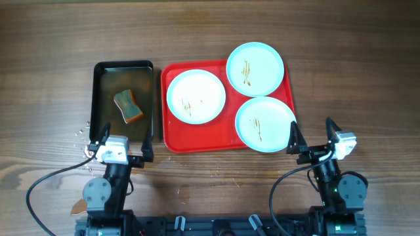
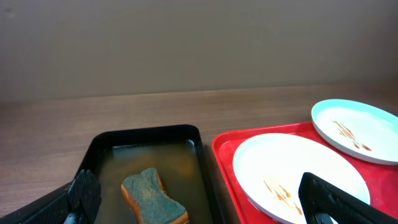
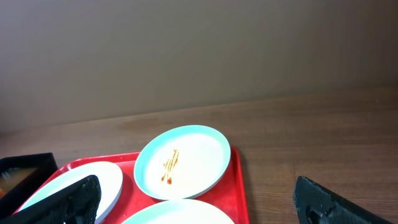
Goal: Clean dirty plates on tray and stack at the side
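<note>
Pincers come first, both spread wide with nothing in them. The left gripper [image 1: 123, 144] hangs at the near end of the black pan [image 1: 125, 64], and the right gripper [image 1: 312, 137] is just beside the near right corner of the tray [image 1: 172, 141]. All three plates lie on that red tray, each with a brownish smear. The near plate [image 1: 264, 124] laps over the rim by the right gripper.

A little further in, left of the tray, the sponge [image 1: 128, 106] lies askew in murky water [image 2: 161, 163] in the pan. Beyond it come the left plate [image 1: 195, 96] and then the far plate [image 1: 255, 68], which overhangs the far rim.

No plate looks wiped, so fetching the sponge seems to be the step in hand. The left gripper would do best to turn its jaws across the sponge's narrow waist and come straight down clear of the pan walls. It should then close firmly and let the sponge drip before crossing to the tray.
</note>
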